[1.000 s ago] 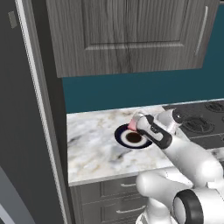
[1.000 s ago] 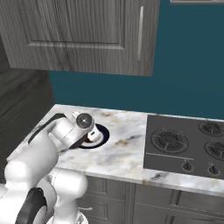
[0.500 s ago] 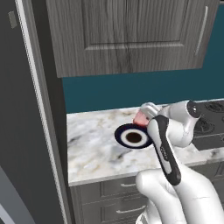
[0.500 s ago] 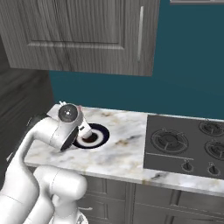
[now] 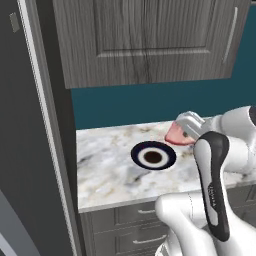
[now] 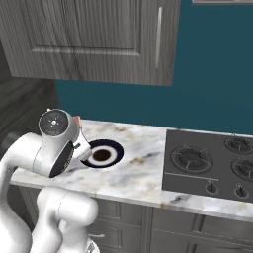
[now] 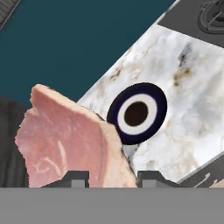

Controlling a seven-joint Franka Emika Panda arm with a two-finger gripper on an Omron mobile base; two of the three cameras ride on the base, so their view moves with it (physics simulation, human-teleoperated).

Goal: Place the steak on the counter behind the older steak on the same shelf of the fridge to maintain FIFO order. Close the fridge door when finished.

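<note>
Two dark fingertips [image 7: 78, 178] of the claw [image 7: 107, 177] are pinching the steak [image 7: 70, 142], nearly closed on it, and carrying it in the air above the bench [image 5: 107, 175]. In the hand view the pale pink chunk is standing up from the claw, its long axis running from about 5 o'clock up to 11 o'clock, its broad cut face turned toward the camera. In the left base view the steak [image 5: 176, 134] is hanging just at 2 o'clock from a dark plate [image 5: 153, 157] with a white ring and dark centre, clear of the marble. The plate is sitting flat on the bench. At 3 o'clock in the right base view a black stove [image 6: 212, 165] is lying in the bench top. Grey wall cabinets [image 5: 145, 37] are hanging above a teal wall [image 5: 125, 102]. At 9 o'clock in the left base view the fridge [image 5: 30, 150] is standing tall.
</note>
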